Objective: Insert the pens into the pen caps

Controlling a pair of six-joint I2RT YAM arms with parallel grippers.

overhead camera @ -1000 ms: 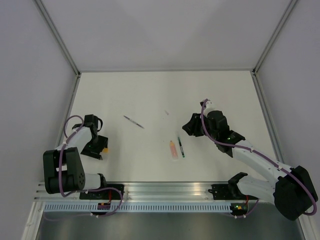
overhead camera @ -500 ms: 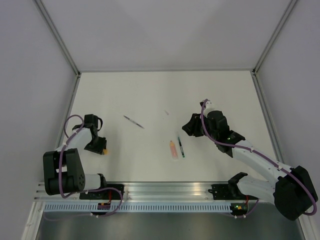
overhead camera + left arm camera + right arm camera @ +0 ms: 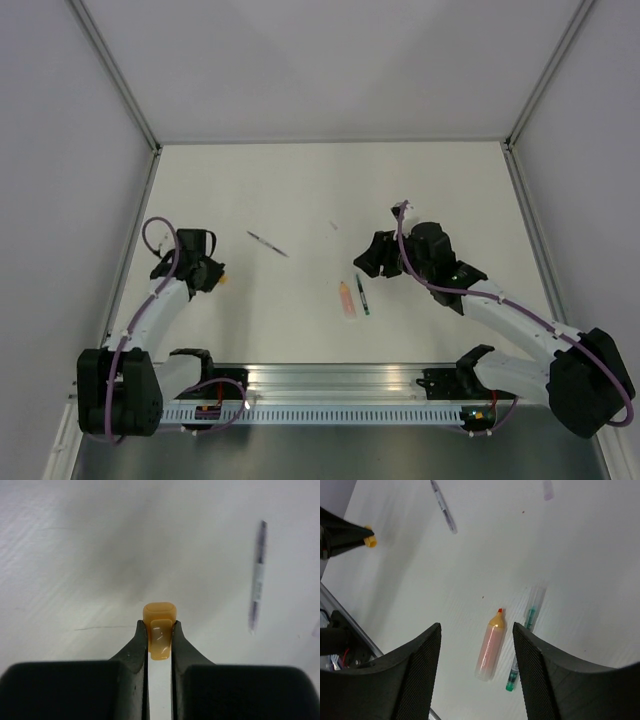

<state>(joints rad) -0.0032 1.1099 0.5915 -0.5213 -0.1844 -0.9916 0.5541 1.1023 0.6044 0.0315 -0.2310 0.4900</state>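
Your right jaws wide, hanging over orange pen (image 3: 490,647) on tabletop (image 3: 580,555); pen runs straight out between them, nib pointing away. Your left jaws pinch orange cap (image 3: 159,611), well apart to left. Right jaws nearer pen.

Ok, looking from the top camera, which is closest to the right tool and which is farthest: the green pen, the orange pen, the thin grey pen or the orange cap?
1. Green pen, right by the right tool, on its near side.
2. Orange pen, just left of the green one.
3. Thin grey pen, out toward the middle-left.
4. Orange cap, far left.
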